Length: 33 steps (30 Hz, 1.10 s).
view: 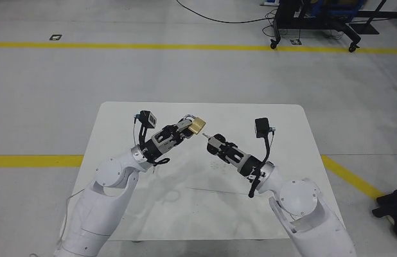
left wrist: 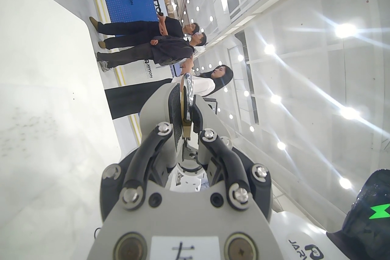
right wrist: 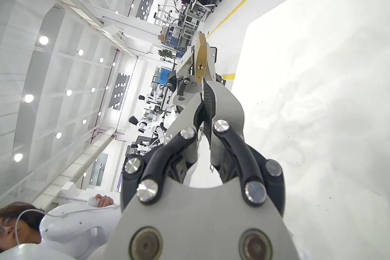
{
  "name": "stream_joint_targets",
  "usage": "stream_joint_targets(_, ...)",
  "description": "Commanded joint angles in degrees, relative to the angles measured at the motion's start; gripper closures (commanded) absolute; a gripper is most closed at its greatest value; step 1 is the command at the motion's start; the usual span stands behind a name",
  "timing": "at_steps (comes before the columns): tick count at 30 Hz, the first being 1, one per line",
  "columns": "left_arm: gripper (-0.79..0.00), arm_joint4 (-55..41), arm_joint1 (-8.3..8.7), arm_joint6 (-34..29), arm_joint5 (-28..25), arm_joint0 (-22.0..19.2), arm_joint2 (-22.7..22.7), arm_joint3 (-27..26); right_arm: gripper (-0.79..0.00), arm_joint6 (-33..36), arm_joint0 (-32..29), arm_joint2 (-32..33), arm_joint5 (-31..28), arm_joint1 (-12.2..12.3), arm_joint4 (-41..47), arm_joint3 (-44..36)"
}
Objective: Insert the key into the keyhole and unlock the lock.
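Holding both arms up over the white table point(view: 185, 212), the robot has them meet above its middle, a bit nearer the far edge than the near one. From the near-left corner side comes the left arm point(view: 121, 170), and from the near-right corner side the right arm point(view: 295, 196), wrists angled toward each other.

At the end of the left arm, the left tool point(view: 187, 127) is clenched on the lock point(view: 197, 126). It is a brass padlock, lifted off the table and not touching it. In the left wrist view it sits edge-on between the ribbed pads point(left wrist: 174, 104), thin brass edge and silver shackle point(left wrist: 189, 87) showing in the pinch. In the right wrist view one brass face is turned toward the right arm, with the keyhole point(right wrist: 200, 63) a small dark spot on it.

Pointed at that face, the right tool point(view: 213, 141) is closed tight, its pads pressed together. A small silvery tip pokes out of its fingertips in the top view, probably the key point(view: 209, 137). The rest of it is hidden inside the grip.

The top view shows a narrow gap between that tip and the lock: near but apart, not inserted. Both held things hang about midway between the table's left and right edges.
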Motion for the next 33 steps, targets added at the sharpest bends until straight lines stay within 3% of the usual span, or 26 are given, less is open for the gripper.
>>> stream_joint_targets(1, 0.000, -0.3, -0.02, -0.3, 0.1, 0.1, 0.1, -0.1, 0.000, -0.6, 0.1, -0.1, 0.0, -0.1, 0.2, 0.2)
stream_joint_targets(18, 0.000, -3.3, -0.11, -2.1, 0.2, 0.6, -0.1, 0.6, 0.000, -1.5, 0.2, -0.2, 0.5, -0.1, 0.2, -0.4)
stream_joint_targets(25, 0.000, -22.3, -0.55, -12.3, 7.5, -1.4, -1.1, 9.5, 0.000, 1.6, 0.0, 2.3, -0.5, 0.3, -0.6, -1.6)
stream_joint_targets(28, 0.000, -26.4, -0.89, -16.4, 10.8, -3.3, 0.2, 13.6, 0.000, 1.6, 0.0, 2.3, -0.5, 0.3, -0.6, -1.6)
stream_joint_targets(33, 0.000, -27.4, -1.46, -19.7, 11.7, -6.2, 2.4, 17.7, 0.000, 0.5, -0.7, 2.3, 1.3, 0.1, 2.4, -1.0)
